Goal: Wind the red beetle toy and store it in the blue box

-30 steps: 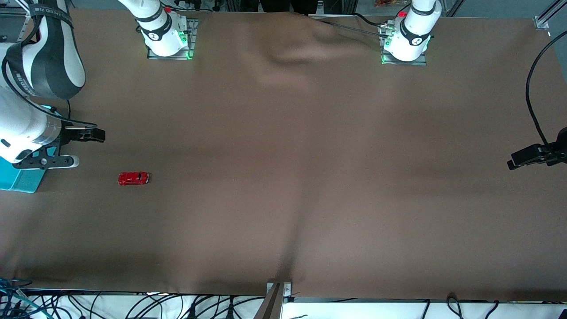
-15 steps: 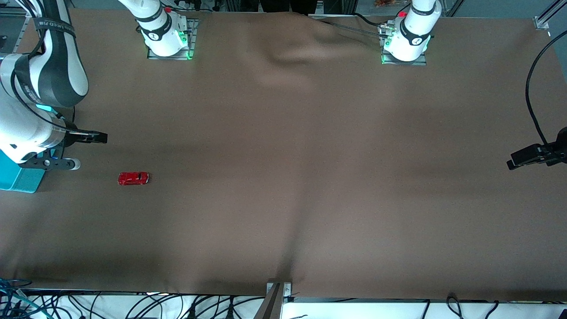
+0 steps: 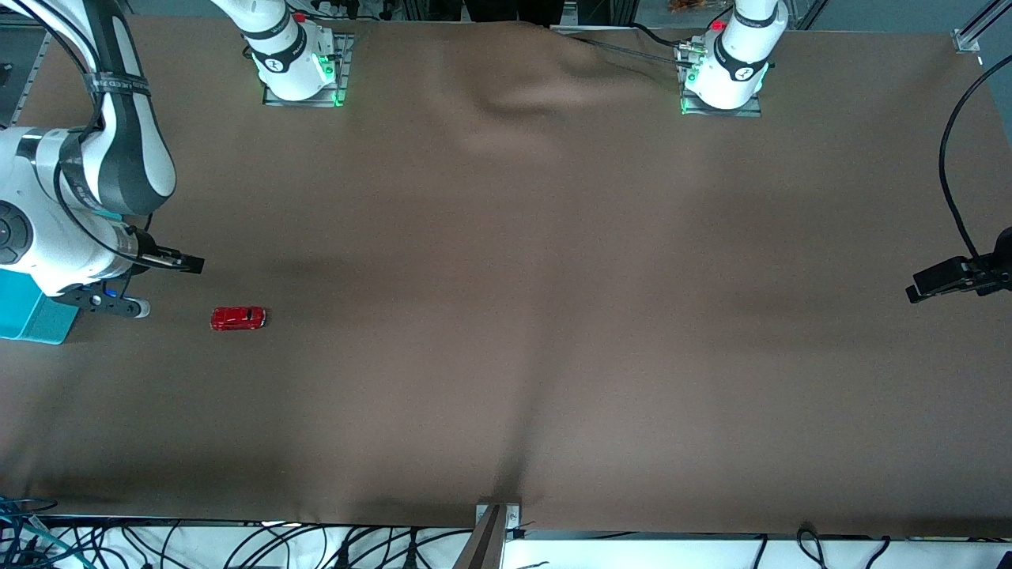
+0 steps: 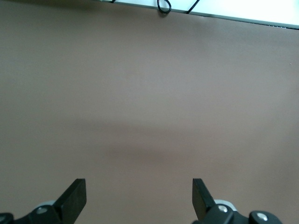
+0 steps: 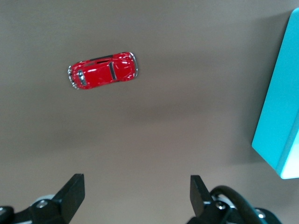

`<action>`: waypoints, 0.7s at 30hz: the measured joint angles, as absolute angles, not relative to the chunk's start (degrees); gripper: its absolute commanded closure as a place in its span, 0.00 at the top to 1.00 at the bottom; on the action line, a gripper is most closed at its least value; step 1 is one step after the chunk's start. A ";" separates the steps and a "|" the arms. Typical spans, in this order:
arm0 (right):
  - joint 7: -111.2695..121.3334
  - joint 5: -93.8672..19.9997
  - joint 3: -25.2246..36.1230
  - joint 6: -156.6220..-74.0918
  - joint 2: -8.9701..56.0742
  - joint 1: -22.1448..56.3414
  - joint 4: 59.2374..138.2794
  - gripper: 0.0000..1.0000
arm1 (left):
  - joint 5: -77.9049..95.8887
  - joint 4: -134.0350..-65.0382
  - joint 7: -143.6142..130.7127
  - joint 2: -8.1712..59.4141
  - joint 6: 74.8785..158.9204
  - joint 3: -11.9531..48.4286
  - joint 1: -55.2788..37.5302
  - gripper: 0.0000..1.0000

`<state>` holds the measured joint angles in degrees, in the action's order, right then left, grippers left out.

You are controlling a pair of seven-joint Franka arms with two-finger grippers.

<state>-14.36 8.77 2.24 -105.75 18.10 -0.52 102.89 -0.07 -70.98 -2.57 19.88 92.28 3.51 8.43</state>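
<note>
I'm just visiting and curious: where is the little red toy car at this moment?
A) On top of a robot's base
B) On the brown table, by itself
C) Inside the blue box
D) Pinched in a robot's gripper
B: the red toy car lies on the brown table, outside the blue box, with the open right gripper above the table near it.

The toy car (image 3: 238,318) sits on the counter (image 3: 553,316) beside the box (image 3: 28,314), toward the right arm's end.
</note>
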 measured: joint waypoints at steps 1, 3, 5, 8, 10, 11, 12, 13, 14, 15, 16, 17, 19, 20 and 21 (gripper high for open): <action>-14.94 8.76 2.23 -106.14 18.35 -0.52 102.96 1.00 | -0.07 -70.99 -2.56 19.88 92.28 3.51 8.43 1.00; -15.76 8.74 2.24 -106.88 18.69 -0.52 103.15 1.00 | -0.07 -70.99 -2.55 19.88 92.28 3.51 8.43 1.00; -16.61 8.58 2.25 -107.60 18.82 -0.53 103.35 1.00 | -0.07 -70.99 -2.54 19.88 92.28 3.50 8.43 1.00; -18.94 7.81 2.29 -108.89 18.92 -0.59 103.51 1.00 | -0.07 -70.99 -2.54 19.88 92.28 3.50 8.43 1.00; -20.87 7.16 2.33 -110.07 19.09 -0.67 103.65 1.00 | -0.07 -70.99 -2.54 19.88 92.28 3.50 8.43 1.00; -21.87 6.92 2.34 -110.71 19.21 -0.71 103.76 1.00 | -0.07 -70.99 -2.54 19.88 92.28 3.50 8.43 1.00; -22.96 6.76 2.36 -111.42 19.37 -0.75 103.92 1.00 | -0.07 -70.98 -2.54 19.88 92.28 3.50 8.43 1.00; -24.09 6.65 2.37 -112.15 19.56 -0.78 104.08 1.00 | -0.07 -70.98 -2.54 19.88 92.28 3.50 8.43 1.00; -25.37 6.58 2.39 -112.86 19.80 -0.80 104.24 1.00 | -0.07 -70.99 -2.54 19.88 92.28 3.50 8.43 1.00; -26.76 6.54 2.40 -113.58 20.10 -0.81 104.39 1.00 | -0.07 -70.99 -2.54 19.88 92.28 3.49 8.43 1.00; -28.15 6.53 2.40 -114.26 20.44 -0.82 104.51 1.00 | -0.07 -70.99 -2.54 19.88 92.28 3.48 8.44 1.00; -29.68 6.52 2.40 -114.94 20.82 -0.83 104.62 1.00 | -0.07 -70.99 -2.54 19.88 92.28 3.45 8.44 1.00; -32.82 6.45 2.39 -116.36 21.66 -0.83 104.74 1.00 | -0.07 -70.99 -2.53 19.88 92.28 3.42 8.45 1.00; -34.15 6.38 2.39 -116.89 22.05 -0.82 104.76 1.00 | -0.07 -70.98 -2.53 19.88 92.28 3.41 8.45 1.00; -35.49 6.29 2.38 -117.43 22.43 -0.82 104.78 1.00 | -0.07 -70.98 -2.53 19.88 92.28 3.40 8.45 1.00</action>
<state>-35.49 6.29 2.38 -117.43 22.43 -0.82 104.78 -0.07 -70.98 -2.53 19.88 92.28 3.40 8.45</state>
